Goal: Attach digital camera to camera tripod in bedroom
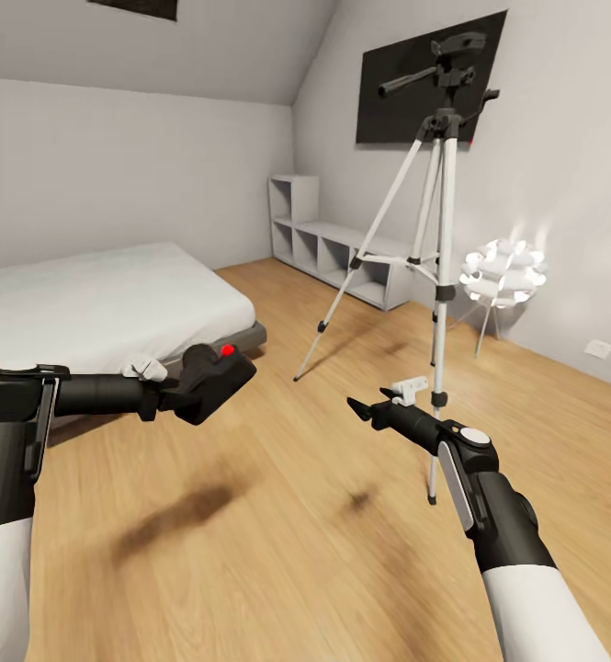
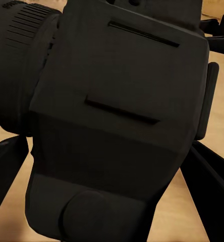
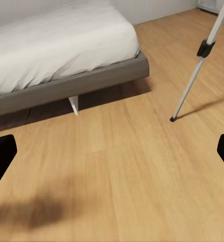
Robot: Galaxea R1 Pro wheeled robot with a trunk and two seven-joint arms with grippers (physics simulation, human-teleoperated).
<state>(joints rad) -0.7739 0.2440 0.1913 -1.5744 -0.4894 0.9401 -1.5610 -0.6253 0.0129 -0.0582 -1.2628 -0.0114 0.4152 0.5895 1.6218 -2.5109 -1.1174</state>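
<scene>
One digital camera point(image 1: 215, 380), black w/ red button up top, sits clamped in the left pincer point(image 1: 178, 393), held low over the wood floor point(image 1: 277, 515) just off the bed's point(image 1: 103, 308) foot corner; in the left wrist view the camera body point(image 2: 117, 116) crowds the lens, dark fingers point(image 2: 213, 176) showing at either side of it, so the grip looks firm. The camera tripod point(image 1: 438, 239) stands upright ahead and to the right, its black head and pan handle high up in front of the wall TV point(image 1: 392, 78), well above and beyond the camera. So the relation that matters: target mount lies up, forward and right of the left pincer, tripod's long axis vertical, mount plate on top. Right pincer point(image 1: 367, 407) is nearer the tripod, just beside the front leg in the head view; its fingers point(image 3: 1, 156) are spread apart, nothing between them, w/ one tripod leg point(image 3: 200, 60) and its foot in sight beyond. Prob. next: raise the left arm and close in, since the camera is at abt leg-clamp height, far under the head. Risk: clipping a leg or the handle on approach. Shelf unit point(image 1: 333, 244) and ball lamp point(image 1: 503, 273) sit by the far wall, clear of the path.
</scene>
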